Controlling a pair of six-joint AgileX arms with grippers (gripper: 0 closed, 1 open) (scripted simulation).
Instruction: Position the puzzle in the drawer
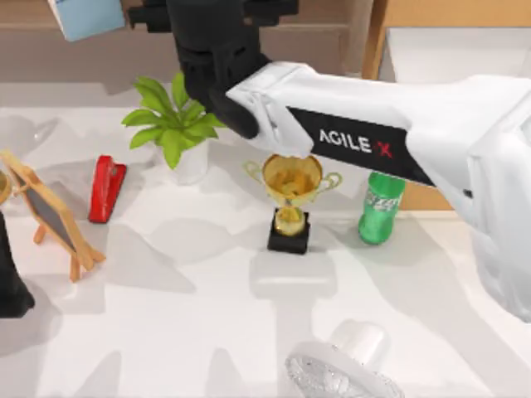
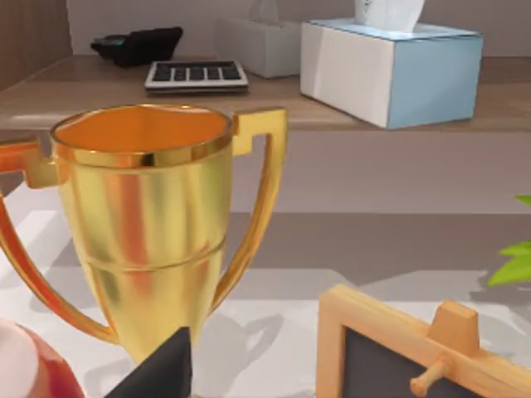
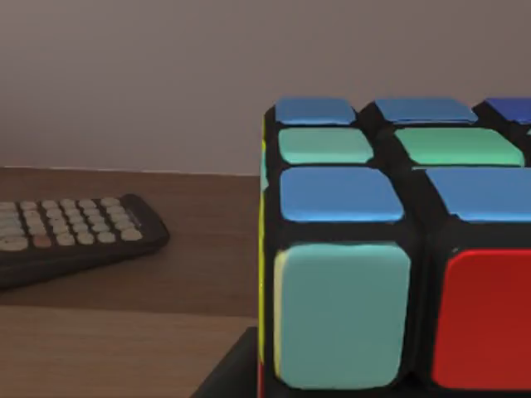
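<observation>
With the puzzle (image 3: pixel 398 249) close before the right gripper (image 1: pixel 207 70) at the shelf's front edge, its grip state cannot be told, presumably positioned for pickup.

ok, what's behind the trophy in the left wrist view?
Behind the trophy runs a brown shelf holding a calculator, a dark object at its back, and two tissue boxes, one blue. The cup covers part of the shelf's front edge.

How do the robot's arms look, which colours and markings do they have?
The right arm has glossy white rounded shells, a black band marked AGILE-X in white with a red X, and a black wrist section. The left arm is black.
</observation>
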